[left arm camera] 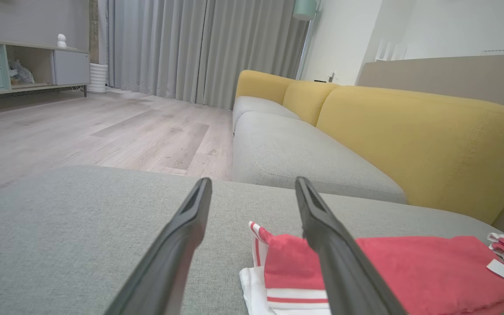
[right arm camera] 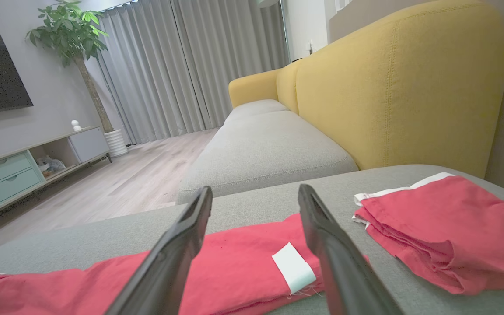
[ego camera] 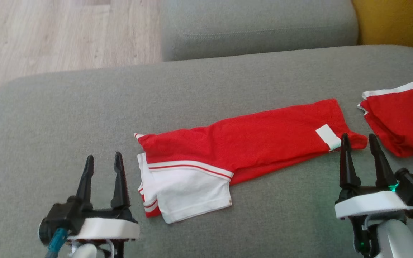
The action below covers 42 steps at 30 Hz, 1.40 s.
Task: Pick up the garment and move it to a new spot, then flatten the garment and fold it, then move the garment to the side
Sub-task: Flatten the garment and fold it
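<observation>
A red garment (ego camera: 256,139) with white striped sleeves lies folded into a long strip on the grey sofa seat (ego camera: 66,107), with a white label (ego camera: 328,137) near its right end. My left gripper (ego camera: 103,160) stands open just left of its white sleeve end (ego camera: 186,193). My right gripper (ego camera: 359,140) is open at the strip's right end, close to the label. In the left wrist view the garment (left arm camera: 427,271) sits beside and behind my right finger. In the right wrist view the garment (right arm camera: 234,267) and label (right arm camera: 293,267) lie between and beneath my fingers.
A second folded red garment (ego camera: 403,120) with a white edge lies at the right of the seat, also seen as a red pile (right arm camera: 444,232). A further grey cushion (ego camera: 256,27) and the yellow backrest (right arm camera: 392,87) lie beyond. Wooden floor (ego camera: 59,32) is at the left.
</observation>
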### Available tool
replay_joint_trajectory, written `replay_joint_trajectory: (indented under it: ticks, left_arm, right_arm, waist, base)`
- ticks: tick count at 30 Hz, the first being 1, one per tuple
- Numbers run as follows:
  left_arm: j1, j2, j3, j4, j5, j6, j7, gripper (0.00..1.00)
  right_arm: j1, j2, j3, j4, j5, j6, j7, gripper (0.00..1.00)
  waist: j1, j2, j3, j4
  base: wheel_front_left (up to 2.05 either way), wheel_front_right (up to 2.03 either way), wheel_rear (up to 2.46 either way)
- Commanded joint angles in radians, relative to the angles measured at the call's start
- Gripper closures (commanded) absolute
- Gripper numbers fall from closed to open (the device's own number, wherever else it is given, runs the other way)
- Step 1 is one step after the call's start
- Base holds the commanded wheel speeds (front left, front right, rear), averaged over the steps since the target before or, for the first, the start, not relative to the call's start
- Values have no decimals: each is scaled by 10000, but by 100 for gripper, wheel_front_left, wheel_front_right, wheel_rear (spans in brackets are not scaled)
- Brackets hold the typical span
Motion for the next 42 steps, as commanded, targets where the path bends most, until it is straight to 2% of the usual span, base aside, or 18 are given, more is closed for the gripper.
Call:
replay_joint_trajectory:
  ticks: [1,6,14,18,26,31,32,33,42]
  left_arm:
    - [-503,-29,412,-267,149,-82,-79,0]
    - [-1038,-345,534,-154,698,-554,-79,0]
    - [-1763,-552,566,142,1169,-838,-79,0]
    - [-2001,-586,600,230,1273,-950,-79,0]
    - [-2263,-612,683,275,1352,-1016,-80,0]
    - [-2306,-615,675,286,1323,-1014,-80,0]
    - [-2311,-616,673,297,1328,-1015,-80,0]
    - [-2314,-616,669,317,1341,-1023,-80,0]
    - [-2136,-617,731,408,1966,-1100,-80,0]
  right_arm:
    - [-290,-34,259,-387,53,-7,-108,0]
    - [-920,-32,-159,51,-325,-7,-104,0]
    - [-3133,-31,-2785,2554,-1973,-7,786,0]
    - [-3889,-31,-3605,3705,-2529,-7,1190,0]
    - [-4433,-30,-4005,5402,-3068,-7,1482,0]
    - [-4600,-30,-3945,5943,-3136,-7,1375,0]
    - [-4651,-30,-3900,6067,-3095,-7,1320,54]
    - [-4686,-30,-3850,6160,-3095,-7,1240,100]
    - [-4666,-138,-4198,6073,-3516,-7,469,100]
  waist:
    - [1,-1,118,70]
    - [1,-1,899,309]
    - [1,-1,1979,650]
    - [1,-1,2241,753]
    - [1,-1,2415,786]
    - [1,-1,2456,711]
    - [1,-1,2455,685]
    - [1,-1,2451,656]
    - [1,-1,2000,353]
  base:
    - [0,0,0]
    - [0,0,0]
    - [0,0,0]
    - [0,0,0]
    - [0,0,0]
    - [0,0,0]
    - [0,0,0]
    - [0,0,0]
    - [0,0,0]
